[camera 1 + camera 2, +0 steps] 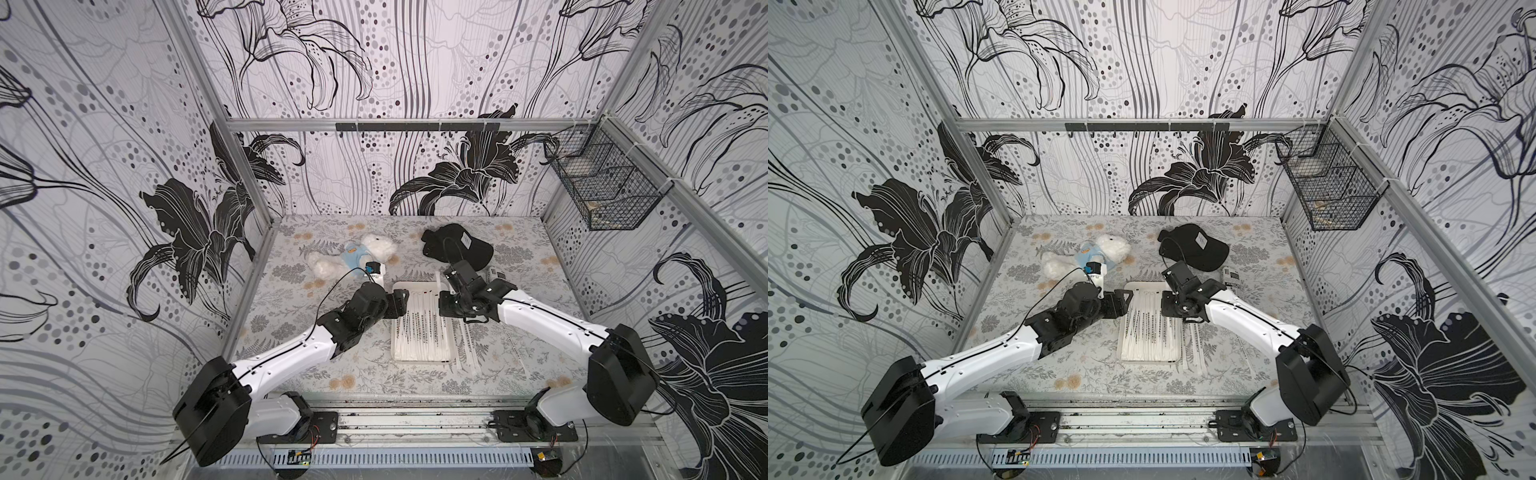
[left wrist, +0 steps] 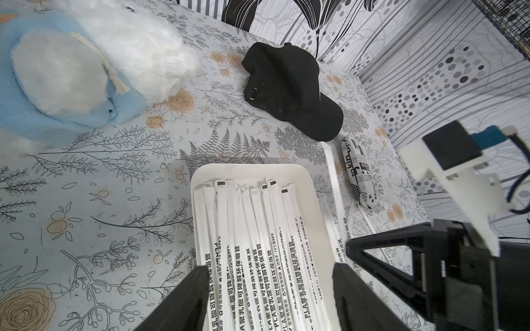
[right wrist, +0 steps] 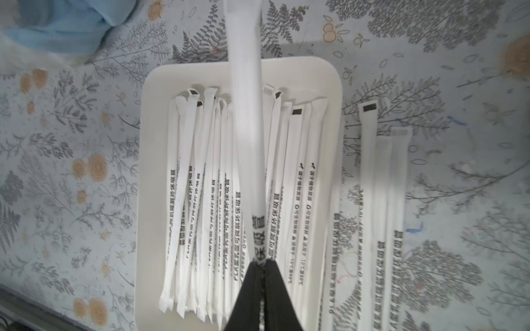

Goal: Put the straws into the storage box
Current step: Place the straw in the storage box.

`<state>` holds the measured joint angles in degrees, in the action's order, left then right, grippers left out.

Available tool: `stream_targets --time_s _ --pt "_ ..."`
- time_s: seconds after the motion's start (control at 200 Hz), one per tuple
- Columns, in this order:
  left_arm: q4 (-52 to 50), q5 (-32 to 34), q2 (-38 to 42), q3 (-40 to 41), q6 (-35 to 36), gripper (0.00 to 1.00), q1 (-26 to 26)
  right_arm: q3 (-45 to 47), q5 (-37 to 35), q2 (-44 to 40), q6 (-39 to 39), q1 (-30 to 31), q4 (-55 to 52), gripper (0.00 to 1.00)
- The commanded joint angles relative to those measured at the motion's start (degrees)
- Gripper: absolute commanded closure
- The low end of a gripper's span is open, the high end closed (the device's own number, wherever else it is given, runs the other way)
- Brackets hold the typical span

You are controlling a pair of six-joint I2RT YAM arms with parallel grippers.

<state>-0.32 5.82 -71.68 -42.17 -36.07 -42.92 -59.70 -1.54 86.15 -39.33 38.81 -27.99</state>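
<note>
Storage box (image 1: 400, 287) sits near the middle of the table (image 1: 353, 376), with its long sides running from the near edge toward the far edge. Straws (image 1: 417, 332) fill it lengthwise, roughly parallel, a few crossing at slight angles. Black print and black end marks are legible in both wrist views. Loose straws (image 1: 465, 351) lie on the table just beside the box's right long rim, parallel to it and outside the box.

Right gripper (image 3: 259, 262): jaws pressed together on a single straw (image 3: 246, 120), pinched at its printed stretch. This straw is raised above those in the box. It points toward the far edge of the table and reaches past the box's far rim.

Left gripper (image 2: 271, 268): jaws wide apart with nothing between them. It hovers over the left side of the box, toward its far end, above the straws inside. The fingers (image 2: 198, 286) touch nothing.

Other items:
- A black cap (image 1: 457, 247) and a plush toy (image 1: 361, 253) lie toward the far edge, apart from the box.
- A short printed packet (image 2: 358, 172) lies on the table just in front of the cap's right end, to the right of the box.
- A wire basket (image 1: 602, 187) hangs on the right wall, above the table.
</note>
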Motion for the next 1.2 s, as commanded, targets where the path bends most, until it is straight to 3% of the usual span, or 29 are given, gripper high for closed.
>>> stream_targets --time_s 0.0,0.451,0.706,1.001,1.192 --pt "0.1 0.2 0.5 1.5 -0.5 0.27 0.1 0.2 -2.8 4.2 -5.9 1.2 3.9 0.92" --pt "1.1 -0.7 0.8 3.1 -0.6 0.27 0.1 1.3 -1.8 11.8 -5.6 2.7 4.2 0.91" --pt "1.0 -0.6 0.8 3.0 -0.2 0.27 0.1 1.2 -2.5 12.9 -4.9 2.7 3.4 0.86" --pt "-0.9 0.7 1.1 1.8 0.8 0.27 0.2 -1.4 -3.5 5.7 -2.3 1.9 -2.8 0.75" --pt "-3.9 2.5 2.3 0.7 2.3 0.27 0.7 4.2 -3.0 -3.5 4.1 -5.9 -8.5 0.79"
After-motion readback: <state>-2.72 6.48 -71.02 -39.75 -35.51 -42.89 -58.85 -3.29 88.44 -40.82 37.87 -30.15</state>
